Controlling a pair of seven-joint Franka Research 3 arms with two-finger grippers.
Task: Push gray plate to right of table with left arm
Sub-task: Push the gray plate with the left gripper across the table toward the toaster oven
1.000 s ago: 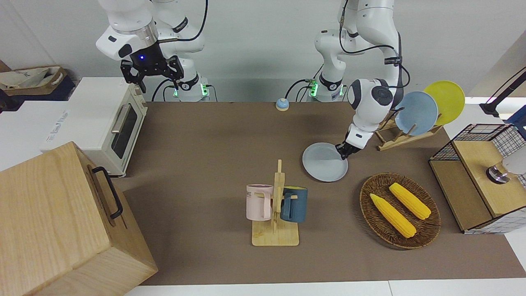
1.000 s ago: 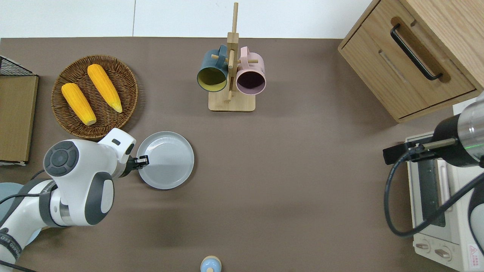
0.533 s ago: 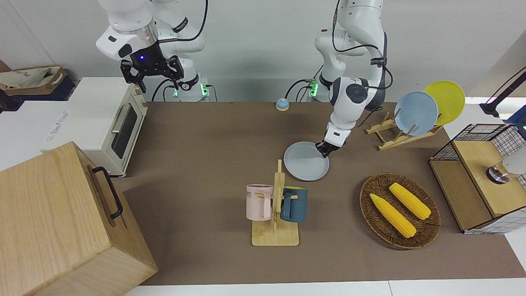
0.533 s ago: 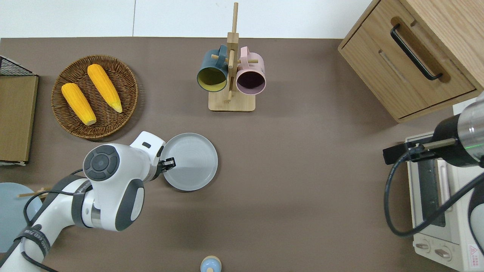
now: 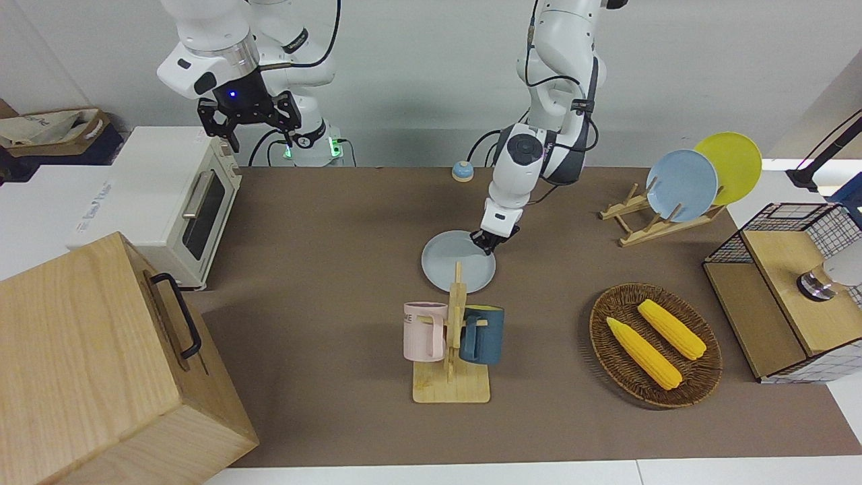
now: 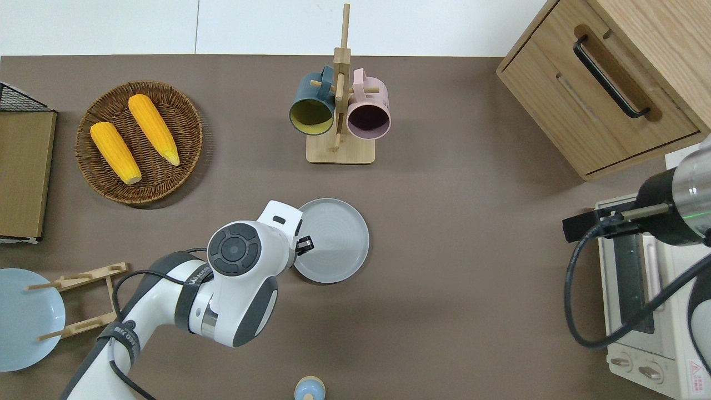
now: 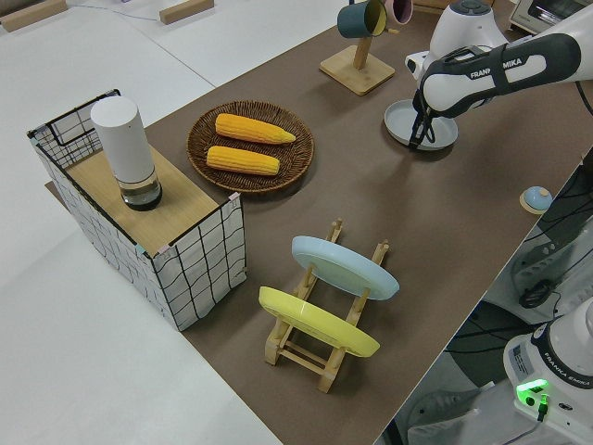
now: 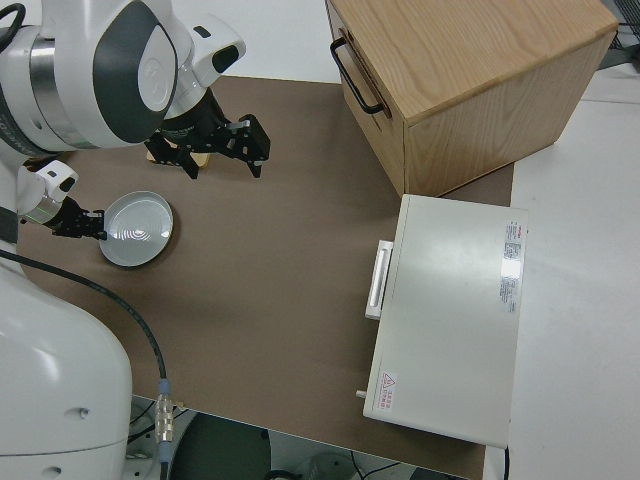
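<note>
Plate, gray (image 6: 333, 240): rigid, light, likely slick on counter (image 6: 444, 311); pushed at rim by left end effector (image 6: 304, 245), shut.

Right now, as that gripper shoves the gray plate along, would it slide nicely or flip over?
The gray plate lies flat on the table, so it probably slides. With the left gripper at its rim, it may swivel. It looks stiff.

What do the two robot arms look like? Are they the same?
Both are white and jointed with dark gray round joint caps and black cables. The left arm has FRANKA lettering and a small black left gripper. The right arm has a silver ring, a blue light on its black wrist block, and a bigger black right gripper.
</note>
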